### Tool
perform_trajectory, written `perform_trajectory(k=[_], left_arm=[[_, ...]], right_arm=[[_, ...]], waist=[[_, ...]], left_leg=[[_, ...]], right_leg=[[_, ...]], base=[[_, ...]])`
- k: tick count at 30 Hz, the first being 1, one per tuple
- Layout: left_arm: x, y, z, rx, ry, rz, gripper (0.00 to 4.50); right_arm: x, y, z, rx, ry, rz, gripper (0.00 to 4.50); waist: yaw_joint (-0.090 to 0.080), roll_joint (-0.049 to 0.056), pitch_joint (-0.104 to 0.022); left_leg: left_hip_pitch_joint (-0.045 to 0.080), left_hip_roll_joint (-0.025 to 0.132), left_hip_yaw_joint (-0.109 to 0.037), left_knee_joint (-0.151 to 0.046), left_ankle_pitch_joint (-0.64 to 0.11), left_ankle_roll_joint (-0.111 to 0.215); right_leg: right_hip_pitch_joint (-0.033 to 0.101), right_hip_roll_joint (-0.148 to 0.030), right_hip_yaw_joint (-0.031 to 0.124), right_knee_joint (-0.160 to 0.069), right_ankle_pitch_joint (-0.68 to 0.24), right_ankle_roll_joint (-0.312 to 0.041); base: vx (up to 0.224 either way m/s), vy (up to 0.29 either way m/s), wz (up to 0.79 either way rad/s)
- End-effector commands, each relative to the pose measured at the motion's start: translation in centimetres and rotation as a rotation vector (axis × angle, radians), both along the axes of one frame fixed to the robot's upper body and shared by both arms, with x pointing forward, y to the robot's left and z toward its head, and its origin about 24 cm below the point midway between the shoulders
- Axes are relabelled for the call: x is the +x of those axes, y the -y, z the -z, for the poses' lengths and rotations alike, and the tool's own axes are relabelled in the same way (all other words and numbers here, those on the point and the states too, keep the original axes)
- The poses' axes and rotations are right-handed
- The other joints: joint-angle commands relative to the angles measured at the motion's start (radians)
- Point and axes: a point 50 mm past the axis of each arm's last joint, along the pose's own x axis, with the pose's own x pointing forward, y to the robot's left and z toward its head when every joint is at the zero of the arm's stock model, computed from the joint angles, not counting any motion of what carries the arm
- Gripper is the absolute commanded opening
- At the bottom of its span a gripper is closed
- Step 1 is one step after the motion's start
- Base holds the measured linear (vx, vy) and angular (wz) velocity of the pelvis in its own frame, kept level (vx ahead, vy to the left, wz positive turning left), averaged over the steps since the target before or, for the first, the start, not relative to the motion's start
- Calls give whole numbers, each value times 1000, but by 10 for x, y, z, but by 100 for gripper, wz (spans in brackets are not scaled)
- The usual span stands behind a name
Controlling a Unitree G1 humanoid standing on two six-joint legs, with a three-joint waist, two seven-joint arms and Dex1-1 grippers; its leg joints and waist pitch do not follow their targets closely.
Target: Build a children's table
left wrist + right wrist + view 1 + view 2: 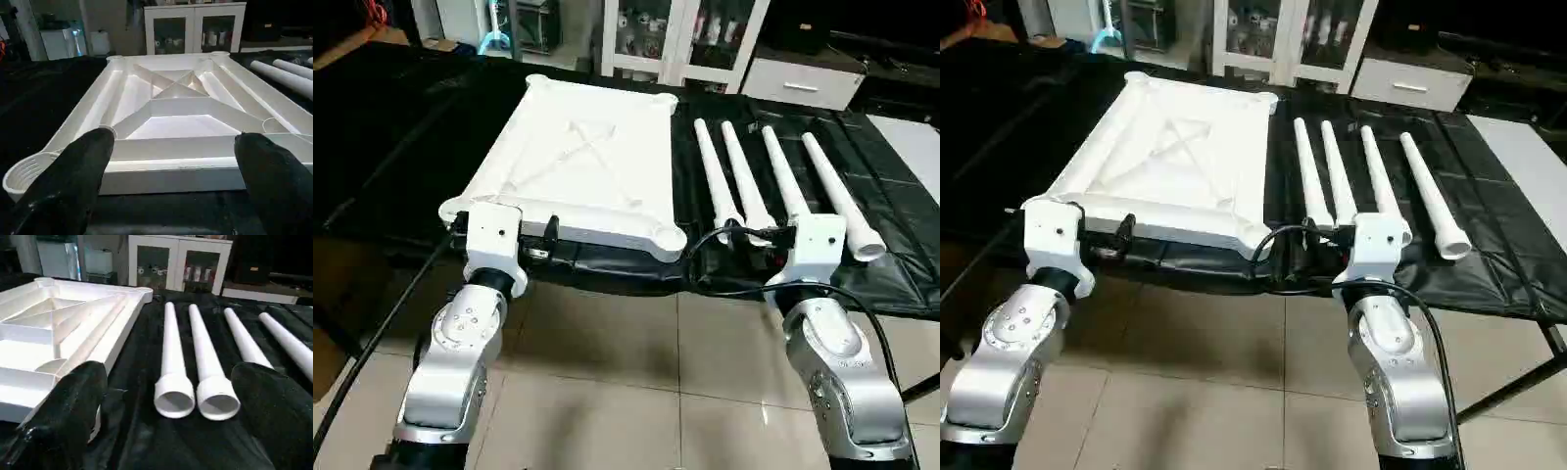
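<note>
table top [578, 166] lay upside down, x-ribs up, on the black mat [411, 147], at 11 o'clock in the head view. four legs [773, 181] lay side by side on the mat at 1 o'clock, wide ends toward the robot. left gripper [171, 191] spread wide, holding nothing, facing the top's near edge. right gripper [171, 431] spread wide, holding nothing, facing the two inner legs' open ends

the left gripper [166, 196] hangs with fingers spread wide just short of the table top [582, 162], whose near rim wall blocks the way straight ahead. the right gripper [168, 426], just as wide, faces the open ends of the two leftmost legs [190, 367]. a bare strip of black cloth [683, 191] runs between top and legs, free for a pass. narrow gaps part the legs.
</note>
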Motion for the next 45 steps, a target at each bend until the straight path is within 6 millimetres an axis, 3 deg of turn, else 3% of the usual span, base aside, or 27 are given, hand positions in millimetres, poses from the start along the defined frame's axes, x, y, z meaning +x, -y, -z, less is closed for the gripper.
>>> perform_trajectory(k=[1,9,14,20,28,29,30,31,32,33,34,35,38,42,45], left_arm=[[-1,3,1,4,-11,13,439],[-6,3,2,-22,-2,64,439],[-8,4,-4,-86,20,82,439],[-8,-3,-16,-40,84,19,439],[-12,-3,-18,10,100,-7,439],[-11,-4,-18,14,100,-20,439],[-11,-4,-18,12,98,-26,439],[-9,-5,-17,-8,87,-51,439],[-9,-4,-16,-12,73,-48,439],[-9,-2,-16,-11,64,-40,439],[-9,-2,-16,-11,64,-40,439],[-10,0,-16,14,67,-22,439],[-11,1,-17,15,70,-16,439],[-9,-1,-20,32,79,-27,439],[-7,-3,-21,32,79,-33,439]], right_arm=[[1,4,-1,-7,-5,27,450],[0,3,-3,-5,4,2,450],[0,6,-5,8,7,3,450],[0,5,-10,-19,11,-22,450],[-2,-6,-13,-28,40,-58,450],[-1,-7,-13,-29,35,-62,450],[-1,-7,-13,-32,34,-63,450],[1,-6,-12,-50,27,-59,450],[2,-4,-10,-72,13,-46,450],[2,-3,-8,-84,4,-36,450],[2,-3,-8,-84,4,-36,450],[4,-1,-9,-66,5,-24,450],[5,-1,-12,-66,19,-21,450],[6,-3,-12,-67,18,-29,450],[6,-4,-12,-61,20,-21,450]], waist=[[2,16,-53],[2,15,-54],[3,21,-53],[-2,15,-51],[-2,6,-51],[-3,0,-51],[-1,2,-52],[-2,-8,-51],[-1,-10,-52],[1,-4,-51],[1,-4,-51],[0,-12,-51],[-1,-5,-50],[-1,-8,-52],[-1,-1,-52]], left_leg=[[12,26,-16,-77,-152,-24],[12,26,-17,-77,-159,-21],[14,28,-16,-78,-163,-24],[12,28,-17,-79,-186,-23],[12,30,-16,-77,-162,-13],[11,29,-16,-77,-164,-12],[11,29,-17,-76,-162,-13],[10,29,-15,-76,-167,-12],[10,29,-16,-76,-165,-12],[12,29,-16,-76,-156,-16],[11,28,-16,-76,-155,-17],[10,28,-16,-76,-159,-18],[12,28,-18,-77,-169,-24],[11,28,-17,-75,-153,-21],[12,27,-17,-75,-156,-25]], right_leg=[[35,-27,22,-50,-88,-112],[34,-28,23,-51,-100,-108],[34,-26,22,-49,-83,-120],[35,-27,23,-54,-129,-106],[31,-28,23,-53,-135,-97],[32,-28,23,-54,-137,-95],[32,-28,23,-53,-138,-92],[31,-28,23,-54,-148,-90],[31,-29,23,-53,-153,-90],[29,-29,24,-53,-153,-90],[29,-28,23,-54,-152,-88],[30,-29,23,-54,-159,-83],[28,-28,22,-54,-161,-79],[30,-27,23,-51,-123,-83],[30,-26,22,-50,-112,-90]], base=[[0,0,0],[0,0,0],[0,0,0],[0,0,0],[0,0,0],[0,0,0],[0,0,0],[0,0,0],[0,0,0],[0,0,0],[0,0,0],[0,0,0],[0,0,0],[0,0,0],[0,0,0]])
